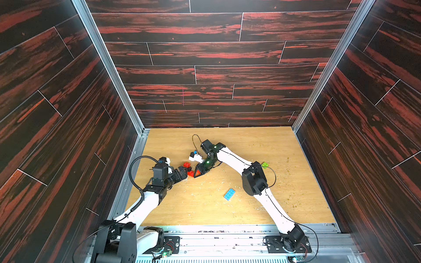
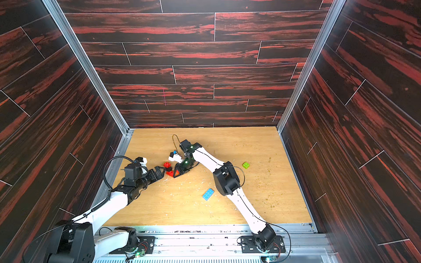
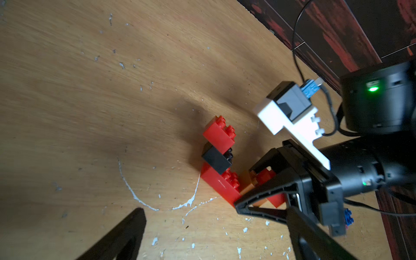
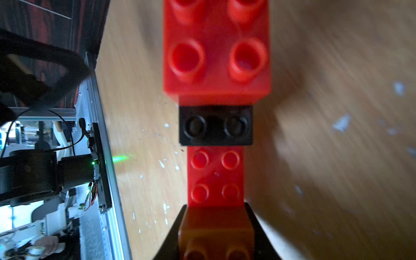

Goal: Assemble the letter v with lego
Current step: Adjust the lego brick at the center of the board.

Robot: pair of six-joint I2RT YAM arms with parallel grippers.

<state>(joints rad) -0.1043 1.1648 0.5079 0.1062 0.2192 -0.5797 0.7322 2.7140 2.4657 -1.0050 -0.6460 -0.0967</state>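
Orange-brown square plastic brick (image 4: 216,234): right pincer (image 1: 197,172) clamps it beside red-and-black brick chain (image 3: 217,157).
Left pincer (image 1: 185,170) stands wide; seating likely needs firm pressing.

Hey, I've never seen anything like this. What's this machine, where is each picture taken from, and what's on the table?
These are two robot arms mounted at the near edge of a wooden table, inside a dark panelled booth. Two pictures look down from overhead, nearly alike; the other two come from a camera on each arm's wrist. Each arm ends in a two-fingered tool. The right tool is shut on an orange-brown brick at the end of a joined row of red and black bricks. The left tool is open close by, holding nothing. A blue brick and a green brick lie loose.
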